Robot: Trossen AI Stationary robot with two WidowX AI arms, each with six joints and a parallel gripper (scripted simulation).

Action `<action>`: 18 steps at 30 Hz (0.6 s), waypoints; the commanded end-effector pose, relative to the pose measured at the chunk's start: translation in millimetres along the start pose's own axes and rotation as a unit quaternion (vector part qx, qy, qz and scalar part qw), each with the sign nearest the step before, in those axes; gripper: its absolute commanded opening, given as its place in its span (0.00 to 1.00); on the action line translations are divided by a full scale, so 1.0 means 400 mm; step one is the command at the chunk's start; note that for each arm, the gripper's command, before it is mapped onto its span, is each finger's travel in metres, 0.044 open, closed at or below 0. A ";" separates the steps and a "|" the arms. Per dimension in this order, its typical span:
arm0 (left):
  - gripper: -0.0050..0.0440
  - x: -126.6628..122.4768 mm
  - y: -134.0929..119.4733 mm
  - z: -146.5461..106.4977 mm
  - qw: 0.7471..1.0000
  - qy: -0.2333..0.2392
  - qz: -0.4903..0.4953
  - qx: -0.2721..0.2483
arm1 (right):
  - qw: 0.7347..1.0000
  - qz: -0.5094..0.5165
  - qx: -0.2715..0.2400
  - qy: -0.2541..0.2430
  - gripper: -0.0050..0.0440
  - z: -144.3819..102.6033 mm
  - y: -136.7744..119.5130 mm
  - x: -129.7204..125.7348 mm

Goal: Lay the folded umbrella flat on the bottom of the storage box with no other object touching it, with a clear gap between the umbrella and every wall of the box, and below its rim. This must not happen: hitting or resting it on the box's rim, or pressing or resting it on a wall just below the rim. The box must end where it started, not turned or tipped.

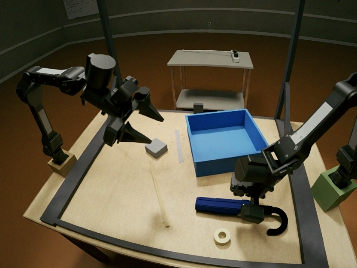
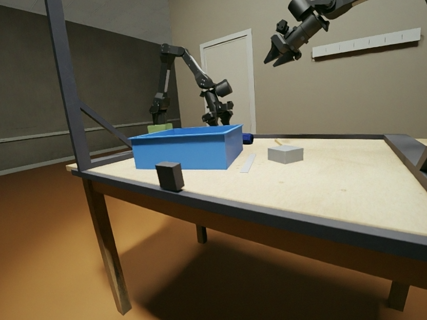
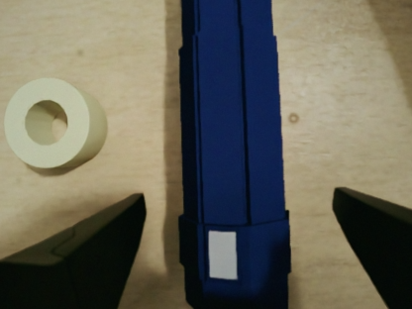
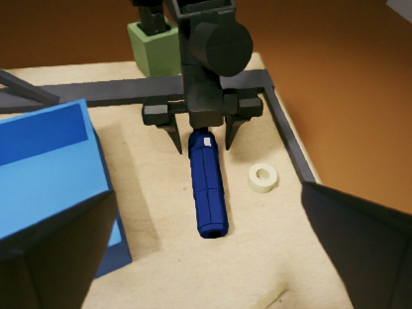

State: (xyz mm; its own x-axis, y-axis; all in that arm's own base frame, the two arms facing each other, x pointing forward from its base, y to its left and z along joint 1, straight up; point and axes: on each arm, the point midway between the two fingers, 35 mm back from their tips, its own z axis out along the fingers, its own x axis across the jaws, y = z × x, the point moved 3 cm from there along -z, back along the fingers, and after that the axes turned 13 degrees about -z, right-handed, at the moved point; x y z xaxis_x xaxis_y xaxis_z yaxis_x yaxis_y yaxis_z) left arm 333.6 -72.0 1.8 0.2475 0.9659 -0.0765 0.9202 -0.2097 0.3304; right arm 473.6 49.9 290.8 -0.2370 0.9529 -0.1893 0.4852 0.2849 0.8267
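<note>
The folded dark blue umbrella [image 1: 220,205] lies flat on the table in front of the blue storage box [image 1: 226,138], its black hooked handle [image 1: 276,220] pointing toward the table's right side. My left gripper [image 1: 250,211] is open and low over the umbrella's handle end. In the left wrist view its fingers stand on either side of the umbrella [image 3: 233,149] with a gap on each side. The right wrist view shows the same: the umbrella [image 4: 208,190] under the left gripper [image 4: 202,139]. My right gripper [image 1: 156,130] is open and empty, high above the table's far left. The box is empty.
A cream tape ring [image 1: 222,233] lies just in front of the umbrella. A grey block [image 1: 155,147], a thin grey strip [image 1: 179,145] and a long wooden stick [image 1: 159,193] lie left of the box. A dark cube [image 1: 198,108] sits at the table's back edge.
</note>
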 end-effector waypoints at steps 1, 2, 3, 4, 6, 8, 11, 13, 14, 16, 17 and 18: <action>0.90 -0.002 0.013 0.012 1.000 0.001 0.000 -0.007 | 1.000 -0.002 -0.016 -0.003 0.92 -0.025 0.027 -0.005; 0.90 -0.002 0.015 0.015 1.000 0.001 0.000 -0.008 | 1.000 -0.002 -0.016 -0.003 0.92 -0.025 0.027 -0.005; 0.90 -0.002 0.017 0.019 1.000 0.001 0.000 -0.009 | 1.000 -0.002 -0.016 -0.003 0.92 -0.025 0.027 -0.005; 0.90 -0.002 0.019 0.022 1.000 0.001 0.000 -0.010 | 1.000 -0.002 -0.016 -0.003 0.92 -0.025 0.027 -0.005; 0.90 -0.002 0.019 0.029 1.000 0.001 0.000 -0.010 | 1.000 -0.002 -0.016 -0.003 0.92 -0.025 0.027 -0.005; 0.90 -0.002 0.020 0.037 1.000 0.002 0.000 -0.010 | 1.000 -0.002 -0.016 -0.003 0.92 -0.025 0.027 -0.005; 0.90 -0.001 0.020 0.040 1.000 0.002 0.000 -0.010 | 1.000 -0.002 -0.016 -0.003 0.92 -0.025 0.027 -0.005; 0.90 -0.001 0.020 0.048 1.000 0.002 0.000 -0.010 | 1.000 -0.002 -0.016 -0.003 0.92 -0.025 0.027 -0.005; 0.90 -0.002 0.020 0.052 1.000 0.001 0.000 -0.010 | 1.000 -0.002 -0.016 -0.003 0.92 -0.025 0.027 -0.005; 0.90 -0.002 0.020 0.059 1.000 0.001 0.000 -0.010 | 1.000 -0.002 -0.016 -0.003 0.92 -0.025 0.027 -0.005; 0.90 -0.002 0.020 0.063 1.000 0.001 0.000 -0.010 | 1.000 -0.002 -0.016 -0.003 0.92 -0.025 0.027 -0.005; 0.90 -0.002 0.020 0.067 1.000 0.002 0.000 -0.010 | 1.000 -0.002 -0.016 -0.003 0.92 -0.025 0.027 -0.005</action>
State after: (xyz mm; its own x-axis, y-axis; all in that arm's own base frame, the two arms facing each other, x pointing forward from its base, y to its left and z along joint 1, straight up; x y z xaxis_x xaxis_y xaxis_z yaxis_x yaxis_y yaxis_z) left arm 340.5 -75.7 -21.0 0.2479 0.9657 -0.0775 0.9204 -0.2098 0.3299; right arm 473.6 49.9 290.8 -0.2371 0.9529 -0.1893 0.4853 0.2849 0.8266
